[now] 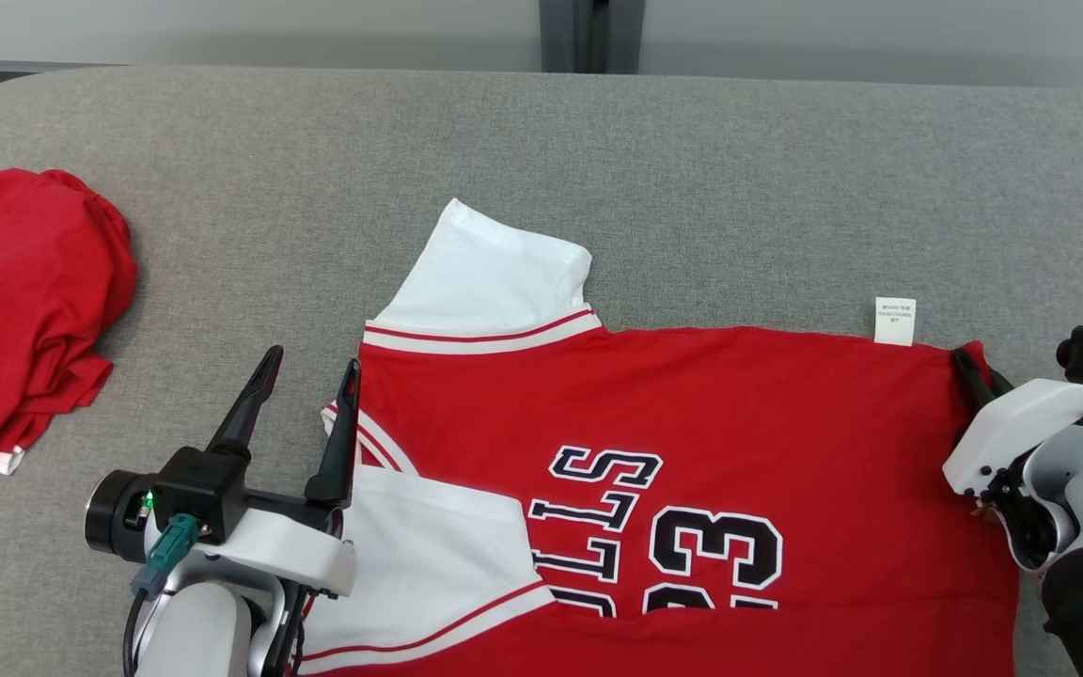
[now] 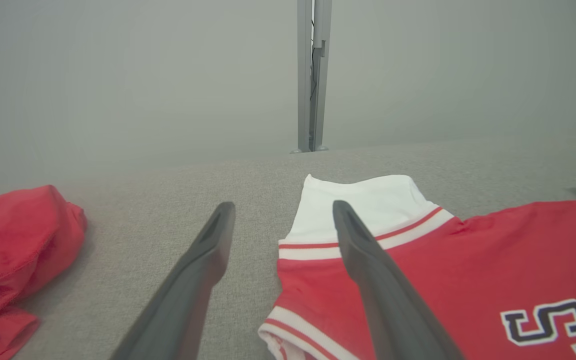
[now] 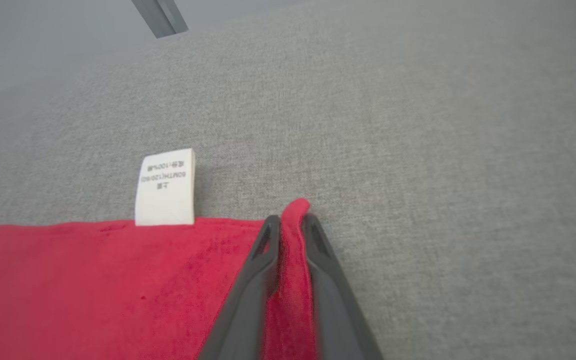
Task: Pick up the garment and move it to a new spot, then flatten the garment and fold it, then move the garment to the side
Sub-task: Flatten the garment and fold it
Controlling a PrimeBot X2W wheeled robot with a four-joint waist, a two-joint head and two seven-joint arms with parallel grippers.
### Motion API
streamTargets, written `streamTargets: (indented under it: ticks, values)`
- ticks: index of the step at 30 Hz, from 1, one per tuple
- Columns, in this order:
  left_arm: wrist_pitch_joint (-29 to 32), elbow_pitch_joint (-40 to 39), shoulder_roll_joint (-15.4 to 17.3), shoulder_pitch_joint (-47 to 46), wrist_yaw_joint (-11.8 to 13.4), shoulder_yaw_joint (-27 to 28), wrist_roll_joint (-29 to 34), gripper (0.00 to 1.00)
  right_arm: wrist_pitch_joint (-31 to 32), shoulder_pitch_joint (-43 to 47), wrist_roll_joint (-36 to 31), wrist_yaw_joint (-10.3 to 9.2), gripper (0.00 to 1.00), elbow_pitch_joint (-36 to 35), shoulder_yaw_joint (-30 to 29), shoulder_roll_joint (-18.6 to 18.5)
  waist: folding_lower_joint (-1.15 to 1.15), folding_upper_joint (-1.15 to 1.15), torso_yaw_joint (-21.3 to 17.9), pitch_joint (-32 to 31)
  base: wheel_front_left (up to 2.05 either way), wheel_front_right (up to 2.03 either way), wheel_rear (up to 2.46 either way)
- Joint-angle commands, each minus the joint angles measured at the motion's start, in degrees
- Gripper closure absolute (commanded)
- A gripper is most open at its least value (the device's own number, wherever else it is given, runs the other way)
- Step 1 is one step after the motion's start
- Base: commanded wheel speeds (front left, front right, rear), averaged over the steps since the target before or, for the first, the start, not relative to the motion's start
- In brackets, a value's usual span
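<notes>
Jersey: flattening step, likely. Right claw pinches hem corner; left claw wide, empty; should grip shoulder next.

garment on table, bunched cloth well left of it, left gripper at garment's left edge, right gripper at its right corner

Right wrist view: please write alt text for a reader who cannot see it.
The right gripper is shut on a corner of a red jersey lying on a grey surface. A white label sticks out from the jersey's edge, left of the gripper.
</notes>
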Motion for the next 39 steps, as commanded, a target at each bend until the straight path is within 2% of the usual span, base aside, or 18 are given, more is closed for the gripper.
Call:
streamTargets:
  ticks: [1, 6, 10, 13, 16, 23, 24, 25, 32, 35, 39]
  values:
    - [0.0, 0.1, 0.2, -0.5, -0.2, 0.2, 0.4, 0.00, 0.0, -0.1, 0.3, 0.01, 1.00, 0.6, 0.4, 0.1, 0.00, 0.00, 0.0, 0.0, 0.00, 0.00, 0.00]
    - [0.0, 0.8, 0.5, -1.4, -0.3, 0.7, 0.1, 0.00, -3.4, 0.1, 2.7, 0.01, 1.00, -0.4, 4.2, -0.6, 0.00, 0.00, -0.9, -0.1, 0.00, 0.00, 0.00]
    - [0.0, 2.3, 2.4, -3.8, -0.4, 0.6, -0.2, 0.00, -5.3, -0.7, 3.0, 0.01, 1.00, -1.1, 7.0, -0.8, 0.00, 0.00, -2.0, 0.6, 0.00, 0.00, 0.00]
    - [0.0, 5.9, 5.6, -7.6, -0.5, -1.8, -0.1, 0.00, -6.1, -1.4, 3.5, 0.01, 1.00, -1.7, 9.1, -0.6, 0.00, 0.00, -2.9, 1.4, 0.00, 0.00, 0.00]
    - [1.6, 11.1, 9.4, -12.7, -0.4, -6.8, -2.2, 0.00, -6.6, -2.5, 3.9, 0.01, 1.00, -2.1, 11.0, -0.4, 0.00, 0.00, -4.0, 2.3, 0.00, 0.00, 0.00]
    - [13.2, 15.9, 18.7, -26.1, -0.4, -23.6, -17.0, 0.00, -7.5, -5.8, 5.2, 0.01, 1.00, -2.4, 14.4, 0.0, 0.00, 0.00, -6.6, 5.3, 0.00, 0.00, 0.00]
    - [16.3, 16.3, 21.6, -30.0, -0.4, -27.7, -21.0, 0.00, -7.6, -7.1, 5.6, 0.01, 1.00, -2.5, 15.3, 0.2, 0.00, 0.00, -7.4, 6.5, 0.00, 0.00, 0.00]
    - [17.9, 16.7, 22.7, -31.5, -0.4, -29.9, -23.0, 0.00, -7.7, -7.6, 5.7, 0.01, 1.00, -2.5, 15.9, 0.3, 0.00, 0.00, -7.9, 7.0, 0.00, 0.00, 0.00]
    - [27.5, 16.1, 28.7, -42.1, -0.4, -41.7, -39.0, 0.00, -8.2, -11.7, 7.0, 0.00, 1.00, -1.9, 19.2, 1.9, 0.00, 0.00, -11.0, 10.0, 0.00, 0.00, 0.00]
    - [30.4, 16.2, 31.1, -45.8, -0.4, -46.3, -43.1, 0.00, -8.4, -12.9, 7.8, -0.01, 1.00, -1.9, 20.7, 2.4, 0.00, 0.00, -12.0, 10.9, 0.00, 0.00, 0.00]
    - [33.3, 16.6, 32.2, -48.9, -0.4, -50.2, -46.7, 0.00, -8.5, -13.8, 8.7, -0.01, 1.00, -1.7, 22.2, 2.8, 0.00, 0.00, -12.8, 11.6, 0.00, 0.00, 0.00]
